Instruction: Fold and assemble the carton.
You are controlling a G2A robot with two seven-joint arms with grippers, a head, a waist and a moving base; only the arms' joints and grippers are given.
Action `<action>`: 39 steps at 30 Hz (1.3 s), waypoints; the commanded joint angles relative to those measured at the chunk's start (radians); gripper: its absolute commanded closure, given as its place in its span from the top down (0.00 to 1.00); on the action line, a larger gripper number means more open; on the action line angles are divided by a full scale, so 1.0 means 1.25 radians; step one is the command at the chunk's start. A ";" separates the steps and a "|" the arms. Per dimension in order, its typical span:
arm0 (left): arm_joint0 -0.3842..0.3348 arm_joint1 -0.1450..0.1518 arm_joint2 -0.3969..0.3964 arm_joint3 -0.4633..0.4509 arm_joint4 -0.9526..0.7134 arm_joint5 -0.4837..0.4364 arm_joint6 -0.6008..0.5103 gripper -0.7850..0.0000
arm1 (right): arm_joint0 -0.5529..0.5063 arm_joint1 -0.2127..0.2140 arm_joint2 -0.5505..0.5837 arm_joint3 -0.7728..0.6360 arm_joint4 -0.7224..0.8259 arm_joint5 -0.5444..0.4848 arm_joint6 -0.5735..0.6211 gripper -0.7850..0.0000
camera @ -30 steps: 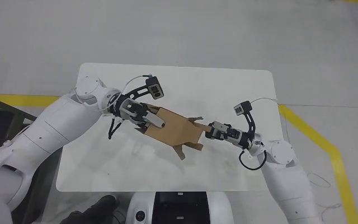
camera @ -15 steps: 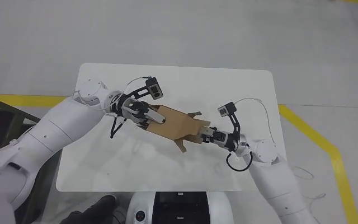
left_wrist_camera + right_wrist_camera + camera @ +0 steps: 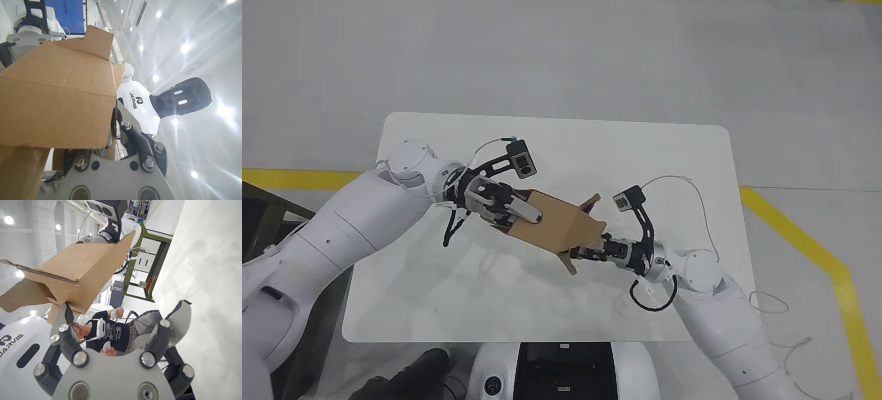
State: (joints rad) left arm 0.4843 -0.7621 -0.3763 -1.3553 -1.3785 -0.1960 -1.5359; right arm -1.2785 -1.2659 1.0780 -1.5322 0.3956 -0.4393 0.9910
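Observation:
The brown carton (image 3: 557, 222) hangs slanted above the middle of the white table (image 3: 442, 290), partly opened into a tube, with loose flaps at its end near the right arm. My left gripper (image 3: 517, 210) is shut on the wall at its other end; in the left wrist view that carton (image 3: 56, 91) covers part of the left gripper (image 3: 113, 123). My right gripper (image 3: 592, 250) is open just under the flap end. In the right wrist view one finger (image 3: 64, 311) touches the carton (image 3: 75, 266) at its lower flap, while the other finger (image 3: 181, 311) stands far off over the table.
Bare tabletop (image 3: 662, 150) surrounds the carton on all sides. The right arm's cable (image 3: 687, 195) loops above the table. A yellow floor line (image 3: 802, 235) runs past the table's right edge. A green shelf unit (image 3: 143, 275) stands beyond the table.
My right gripper has moved left, from the carton's right tip to beneath its flap end. The carton has shifted slightly left and one flap still sticks up. The left arm barely moved.

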 commanded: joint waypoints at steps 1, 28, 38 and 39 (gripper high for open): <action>-0.002 -0.001 0.002 0.002 0.001 -0.002 0.000 0.00 | 0.002 0.000 -0.006 -0.003 -0.004 0.002 -0.001 1.00; -0.037 -0.002 0.021 -0.003 0.032 -0.010 0.000 0.00 | 0.032 0.002 -0.051 -0.021 -0.062 0.057 -0.046 1.00; -0.045 -0.003 0.035 -0.001 0.028 -0.015 0.000 0.00 | 0.036 0.004 -0.054 -0.016 -0.078 0.077 -0.081 1.00; -0.045 -0.003 0.036 0.002 0.027 -0.016 0.000 0.00 | 0.036 0.004 -0.053 -0.017 -0.077 0.077 -0.082 1.00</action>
State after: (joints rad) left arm 0.4282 -0.7660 -0.3322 -1.3555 -1.3437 -0.2145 -1.5359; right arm -1.2328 -1.2613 1.0109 -1.5522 0.2973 -0.3428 0.8898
